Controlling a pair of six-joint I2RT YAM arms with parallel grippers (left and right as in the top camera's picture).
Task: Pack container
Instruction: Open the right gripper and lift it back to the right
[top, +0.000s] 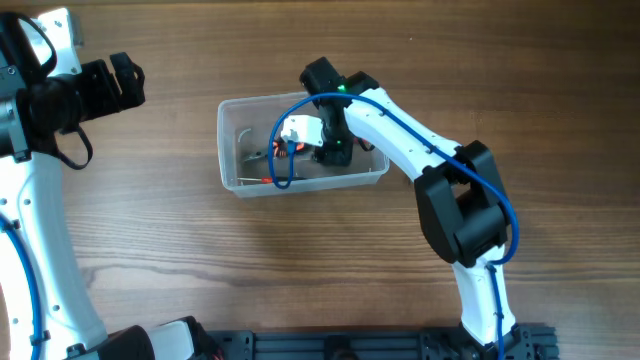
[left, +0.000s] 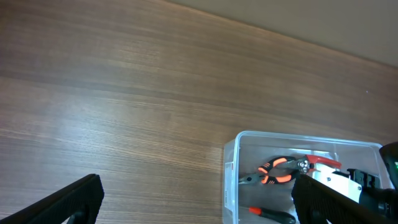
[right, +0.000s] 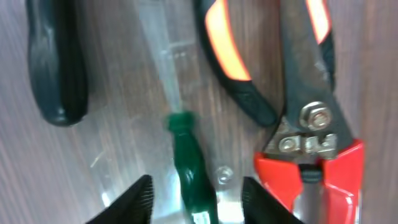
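Where right gripper (right: 198, 200) sits in container (top: 222, 140) — jaws apart astride green screwdriver (right: 188, 155) — left gripper (left: 199, 202) jaws apart.

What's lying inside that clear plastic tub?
Hand tools: pliers with orange-black handles, red-handled cutters, a green-handled screwdriver, and a dark handle. The right arm covers the middle of the tub from above, hiding the rest.

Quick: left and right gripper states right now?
Left gripper: open, empty.
Right gripper: open, its fingers either side of the green screwdriver, not clamping it.
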